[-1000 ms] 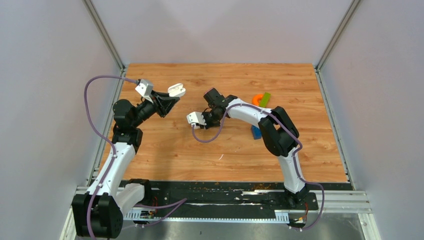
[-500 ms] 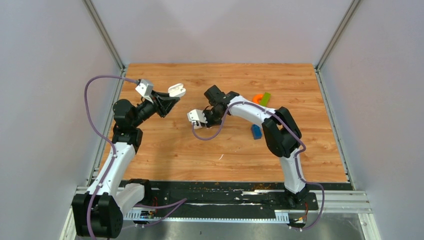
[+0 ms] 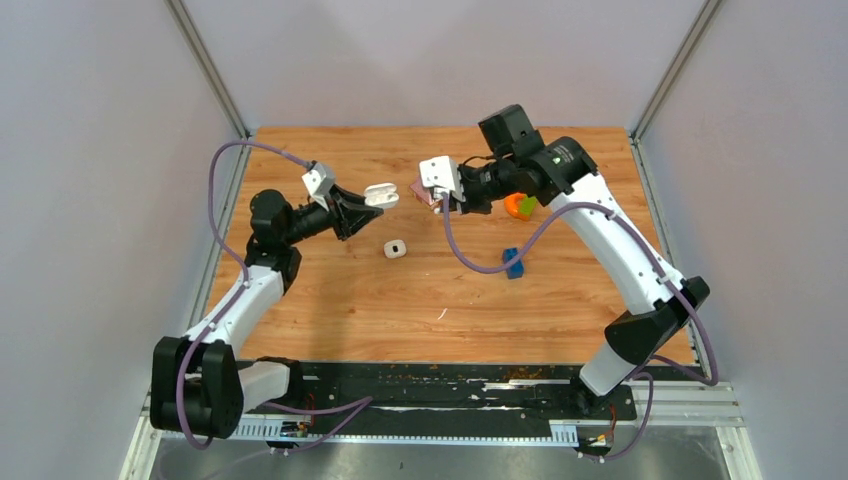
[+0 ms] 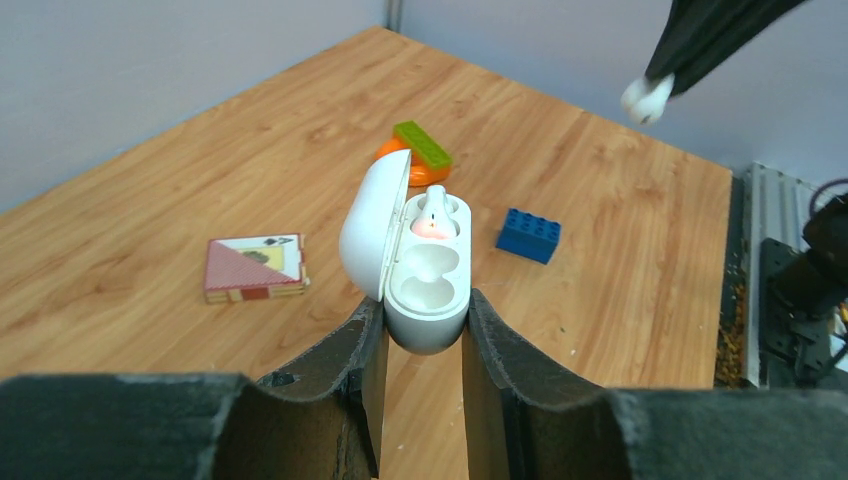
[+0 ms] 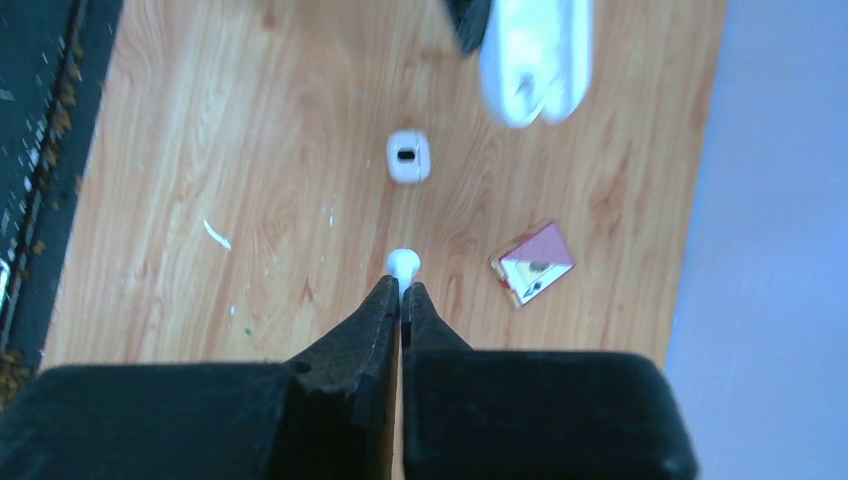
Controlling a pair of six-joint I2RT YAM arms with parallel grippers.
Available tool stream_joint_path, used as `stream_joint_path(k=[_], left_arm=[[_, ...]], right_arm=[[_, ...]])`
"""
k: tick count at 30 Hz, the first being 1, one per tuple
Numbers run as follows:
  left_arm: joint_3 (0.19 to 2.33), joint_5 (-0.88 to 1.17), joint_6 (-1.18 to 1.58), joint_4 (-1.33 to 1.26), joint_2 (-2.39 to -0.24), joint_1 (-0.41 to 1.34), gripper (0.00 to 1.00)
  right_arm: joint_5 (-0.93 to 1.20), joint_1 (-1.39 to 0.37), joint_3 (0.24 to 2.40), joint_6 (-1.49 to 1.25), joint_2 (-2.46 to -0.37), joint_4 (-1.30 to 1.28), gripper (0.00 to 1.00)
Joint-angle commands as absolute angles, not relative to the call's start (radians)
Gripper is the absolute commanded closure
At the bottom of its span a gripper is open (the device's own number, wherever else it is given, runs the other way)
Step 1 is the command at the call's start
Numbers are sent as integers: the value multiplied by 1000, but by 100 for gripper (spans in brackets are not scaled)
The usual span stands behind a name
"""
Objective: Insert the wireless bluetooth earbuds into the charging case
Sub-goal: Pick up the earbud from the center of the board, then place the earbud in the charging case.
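My left gripper (image 4: 422, 310) is shut on the base of the charging case (image 4: 430, 290), a white case with its lid (image 4: 372, 235) open. I hold it in the air at centre-left (image 3: 381, 194). One earbud (image 4: 433, 215) sits in the far socket; the near socket is empty. My right gripper (image 5: 402, 285) is shut on the stem of the other earbud (image 5: 403, 264), raised above the table. It hangs to the right of and apart from the case (image 5: 535, 55). That earbud also shows in the left wrist view (image 4: 645, 97).
A small white block with a dark slot (image 3: 394, 248) lies below the grippers. A red card deck (image 3: 424, 192), a blue brick (image 3: 513, 264), an orange ring (image 3: 516, 205) and a green brick (image 3: 530, 197) lie on the wooden table. A thin white sliver (image 3: 441, 314) lies nearer.
My right arm has lifted from low over the table's middle and swung up and back with the earbud, uncovering the white block. My left arm has carried the case slightly right.
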State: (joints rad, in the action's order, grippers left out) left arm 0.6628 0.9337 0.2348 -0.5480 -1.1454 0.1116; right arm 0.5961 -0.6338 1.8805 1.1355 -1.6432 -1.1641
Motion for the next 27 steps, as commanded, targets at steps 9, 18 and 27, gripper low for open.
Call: stream_joint_path(k=[9,18,27], left_arm=[[672,1120,133,-707,-1208,205,100],[646,1160,27,-610,-1166,213,100],[665,1158,12,-588,-1174,219,100]], right_arm=[[602,-779,2207,852,-1757,-1253,100],[503,-842,2256,756,-1814,-1212,100],[449,-850,2200,729,-1815,-1135,100]])
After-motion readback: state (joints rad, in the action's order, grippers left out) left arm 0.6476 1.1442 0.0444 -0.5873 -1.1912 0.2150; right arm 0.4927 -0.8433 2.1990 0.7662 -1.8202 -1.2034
